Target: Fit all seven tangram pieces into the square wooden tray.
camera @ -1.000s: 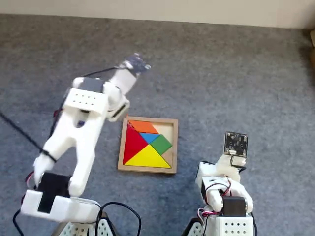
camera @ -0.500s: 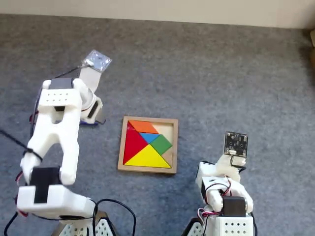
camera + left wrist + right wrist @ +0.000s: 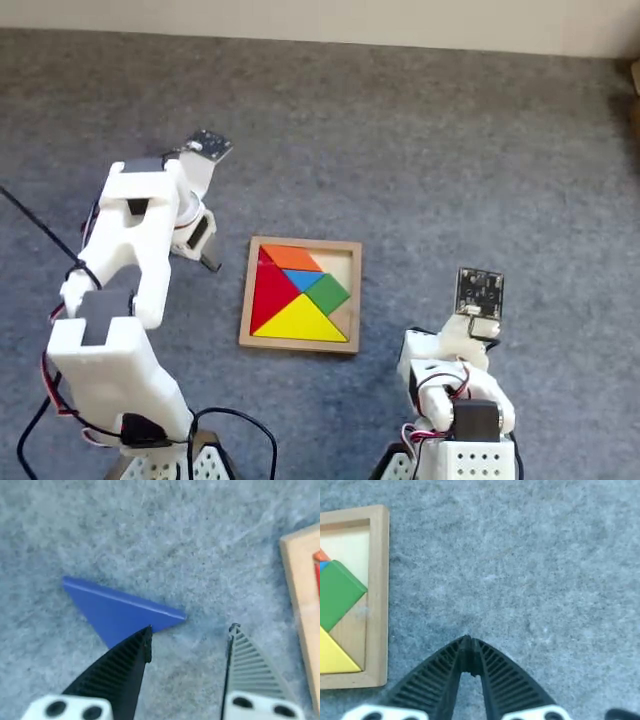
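Observation:
The square wooden tray lies mid-table and holds an orange piece, a red triangle, a small blue piece, a green square and a yellow triangle. Bare wood shows along its right side. Left of the tray, my left gripper hangs open just over the carpet. A loose blue triangle lies flat there, with the dark finger over its near corner and the tray's edge close by. My right gripper is shut and empty on the carpet right of the tray.
Grey carpet covers the whole table. The left arm stretches along the tray's left side, with cables trailing at its base. The right arm sits folded at the front right. Open carpet lies behind and to the right of the tray.
The left arm has swung left from behind the tray's far-left corner and come down over the carpet beside the tray. The right arm and the tray have not moved.

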